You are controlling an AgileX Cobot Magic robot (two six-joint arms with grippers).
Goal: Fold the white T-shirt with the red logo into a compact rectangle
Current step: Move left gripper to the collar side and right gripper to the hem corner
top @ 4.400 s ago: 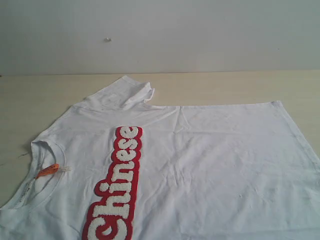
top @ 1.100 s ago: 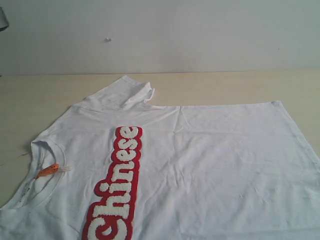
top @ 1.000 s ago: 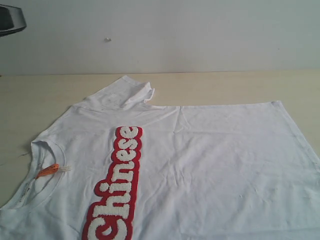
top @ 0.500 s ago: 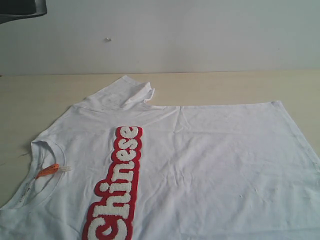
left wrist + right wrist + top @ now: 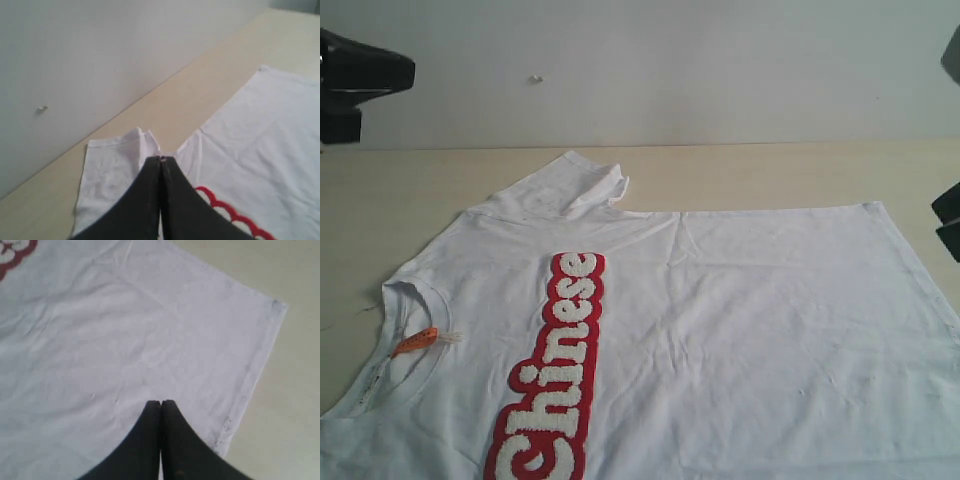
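The white T-shirt [image 5: 740, 330] lies flat on the wooden table, neck to the left, hem to the right. Its red logo [image 5: 555, 370] runs across the chest, and an orange neck tag [image 5: 413, 342] shows at the collar. One sleeve [image 5: 565, 185] is folded over at the far edge. My left gripper [image 5: 360, 80] hangs shut at the far left, above the table and clear of the shirt; in the left wrist view its tips [image 5: 160, 159] point toward the sleeve [image 5: 112, 175]. My right gripper [image 5: 160, 402] is shut above the hem corner [image 5: 275, 307] and holds nothing.
A pale wall [image 5: 670, 60] rises behind the table's far edge. Bare tabletop [image 5: 380, 200] runs along the left and far side of the shirt. The shirt's near part runs out of the exterior view.
The left gripper has come up into the upper left of the exterior view. A part of the right arm has appeared at the right edge. The shirt has not moved.
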